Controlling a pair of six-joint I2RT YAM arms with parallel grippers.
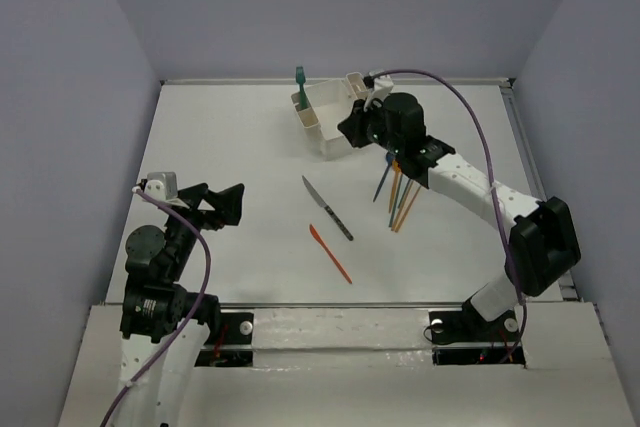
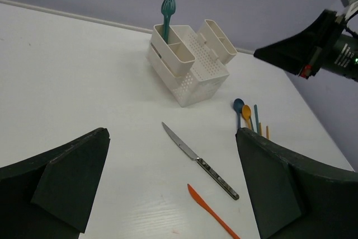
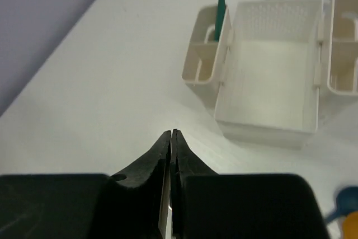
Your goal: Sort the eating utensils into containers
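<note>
Looking at white plastic caddy (image 2: 193, 90): smooth, faint sheen, middle bin's walls pierced with fine holes | teal fork (image 2: 166, 12): matt plastic | dark-handled steel knife (image 2: 198, 160): bright polished blade, handle dark and speckled | orange plastic knife (image 2: 210, 210): glossy | blue spoon (image 2: 239, 104), orange spoon (image 2: 246, 110): smooth plastic | worktop (image 2: 84, 82): white, matt, faint grain | right hand (image 3: 172, 135): black, matt, hard plastic look.

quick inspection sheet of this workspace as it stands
surface: white table, no spills seen
job's things: white plastic caddy holds upright teal fork in a side slot; dark-handled steel knife, orange plastic knife, blue spoon, orange spoon lie on table
clutter: nothing seen
claws: left claw open, empty; right claw shut, empty, facing caddy
cables: purple cable loops over right arm, second purple cable along left arm
surroundings: plain lavender walls
</note>
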